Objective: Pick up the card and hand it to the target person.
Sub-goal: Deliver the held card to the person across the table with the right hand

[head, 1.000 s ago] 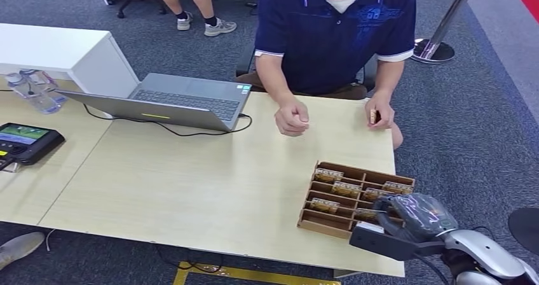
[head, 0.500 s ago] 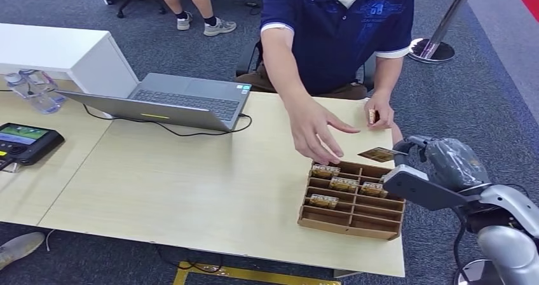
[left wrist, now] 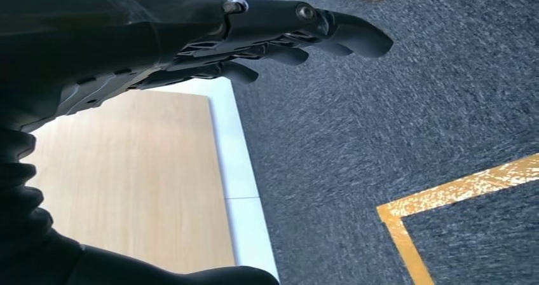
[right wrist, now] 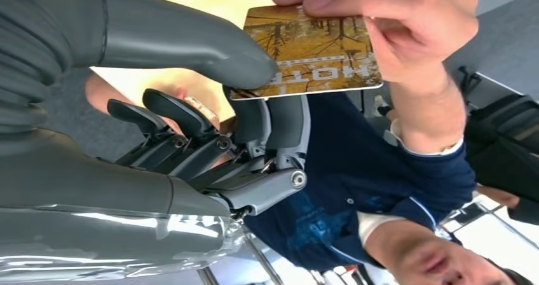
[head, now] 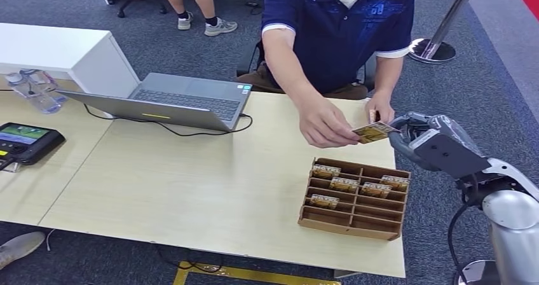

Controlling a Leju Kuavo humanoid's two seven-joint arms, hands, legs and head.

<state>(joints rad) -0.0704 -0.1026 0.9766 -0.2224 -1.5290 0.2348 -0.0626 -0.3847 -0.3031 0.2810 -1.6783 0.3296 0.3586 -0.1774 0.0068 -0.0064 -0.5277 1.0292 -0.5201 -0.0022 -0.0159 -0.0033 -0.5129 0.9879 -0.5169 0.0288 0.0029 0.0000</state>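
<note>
A thin rectangular card (head: pixel 373 132) printed with an amber-and-brown forest scene and rounded corners is held in the air above the far right corner of the pale wooden surface (head: pixel 191 177). Two hold it at once. The right robot hand (head: pixel 416 139), grey and silver, pinches one end between its thick thumb and darker fingers (right wrist: pixel 254 116), the other fingers loosely curled beneath. A seated person in a navy polo shirt (head: pixel 340 24) grips the opposite end with one hand (head: pixel 324 125) (thumb and forefinger on the card's edge). In the right wrist view pale letters on the card read "HOTE", seen upside down; the rest is covered. Below, near the right edge, stands a brown cardboard tray (head: pixel 354 200) of compartments holding more such cards. The left robot hand (left wrist: pixel 210 49) hangs beside the surface over grey carpet, fingers extended and apart, holding nothing.
</note>
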